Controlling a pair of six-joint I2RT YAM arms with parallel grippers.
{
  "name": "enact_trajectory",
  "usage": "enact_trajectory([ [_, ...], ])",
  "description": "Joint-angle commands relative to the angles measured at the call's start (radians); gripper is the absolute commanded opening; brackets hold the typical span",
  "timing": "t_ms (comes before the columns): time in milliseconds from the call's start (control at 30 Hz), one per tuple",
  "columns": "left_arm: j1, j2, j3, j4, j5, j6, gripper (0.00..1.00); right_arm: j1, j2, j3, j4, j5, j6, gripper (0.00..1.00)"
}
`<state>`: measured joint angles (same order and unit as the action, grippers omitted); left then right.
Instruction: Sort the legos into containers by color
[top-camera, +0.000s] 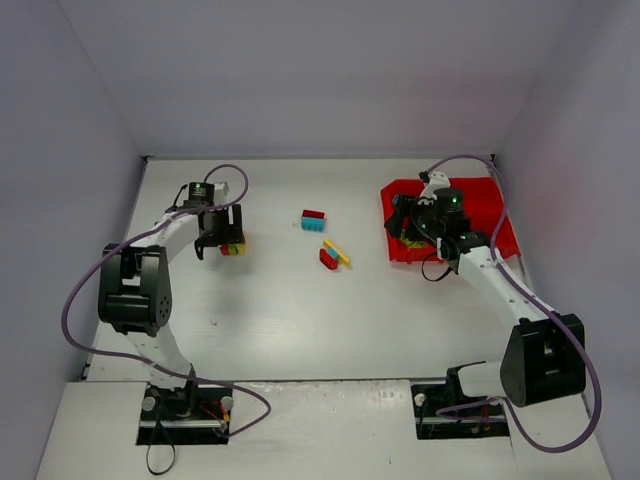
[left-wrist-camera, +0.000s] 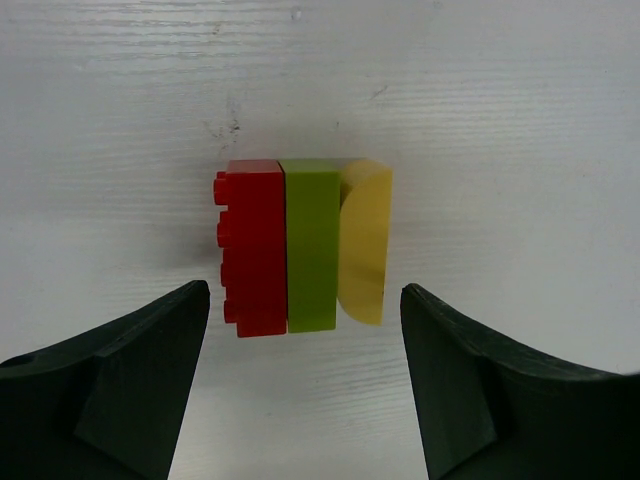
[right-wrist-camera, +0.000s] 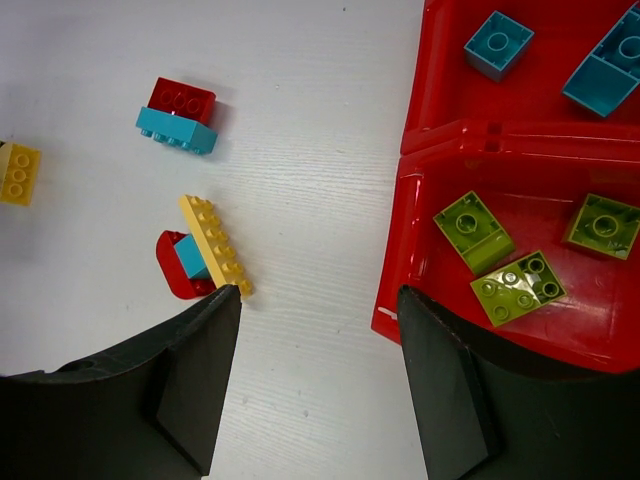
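My left gripper (top-camera: 221, 238) is open and empty, just above a joined cluster (top-camera: 234, 248) on the table. In the left wrist view its fingertips (left-wrist-camera: 195, 295) flank the near end of a red brick (left-wrist-camera: 250, 248), a lime green brick (left-wrist-camera: 313, 245) and a rounded yellow piece (left-wrist-camera: 365, 240). My right gripper (top-camera: 412, 226) is open and empty over the left edge of the red tray (top-camera: 490, 190). In the right wrist view (right-wrist-camera: 318, 295) it straddles the tray's wall (right-wrist-camera: 395, 250). Three lime green bricks (right-wrist-camera: 475, 232) lie in the near compartment, two cyan bricks (right-wrist-camera: 498, 42) in the far one.
A red and cyan stack (top-camera: 313, 220) (right-wrist-camera: 178, 115) lies mid-table. A yellow plate joined to cyan and red pieces (top-camera: 335, 255) (right-wrist-camera: 213, 245) lies nearer me. The right wrist view shows a yellow brick (right-wrist-camera: 18, 172) at its left edge. Grey walls enclose the table.
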<state>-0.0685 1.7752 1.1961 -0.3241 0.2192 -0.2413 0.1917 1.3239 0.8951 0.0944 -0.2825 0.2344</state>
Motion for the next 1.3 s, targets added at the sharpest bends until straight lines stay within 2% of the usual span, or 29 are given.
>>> enact_trajectory([
  [0, -0.004, 0.001, 0.056, 0.057, 0.046, -0.015, 0.71, 0.009, 0.001, 0.004, 0.064, -0.026, 0.002, 0.6],
  [300, -0.014, 0.062, 0.085, 0.053, 0.037, -0.019, 0.7, 0.015, 0.008, 0.007, 0.064, -0.056, 0.006, 0.6],
  [533, -0.036, 0.021, 0.066, 0.085, 0.068, -0.021, 0.57, 0.049, 0.0, 0.024, 0.065, -0.13, 0.031, 0.6],
  [667, -0.057, -0.055, 0.036, 0.117, 0.081, -0.021, 0.52, 0.094, -0.003, 0.048, 0.068, -0.168, 0.06, 0.61],
  [867, -0.146, -0.235, -0.038, 0.212, 0.108, 0.005, 0.52, 0.17, 0.005, 0.076, 0.119, -0.254, 0.186, 0.61],
  [1067, -0.281, -0.405, -0.116, 0.307, 0.135, 0.017, 0.52, 0.245, 0.008, 0.074, 0.318, -0.349, 0.351, 0.7],
  [1100, -0.293, -0.419, -0.127, 0.368, 0.141, 0.01, 0.52, 0.255, 0.009, 0.076, 0.336, -0.354, 0.364, 0.72],
  [1267, -0.382, -0.506, -0.177, 0.483, 0.154, -0.035, 0.52, 0.301, 0.014, 0.067, 0.462, -0.345, 0.436, 0.73],
])
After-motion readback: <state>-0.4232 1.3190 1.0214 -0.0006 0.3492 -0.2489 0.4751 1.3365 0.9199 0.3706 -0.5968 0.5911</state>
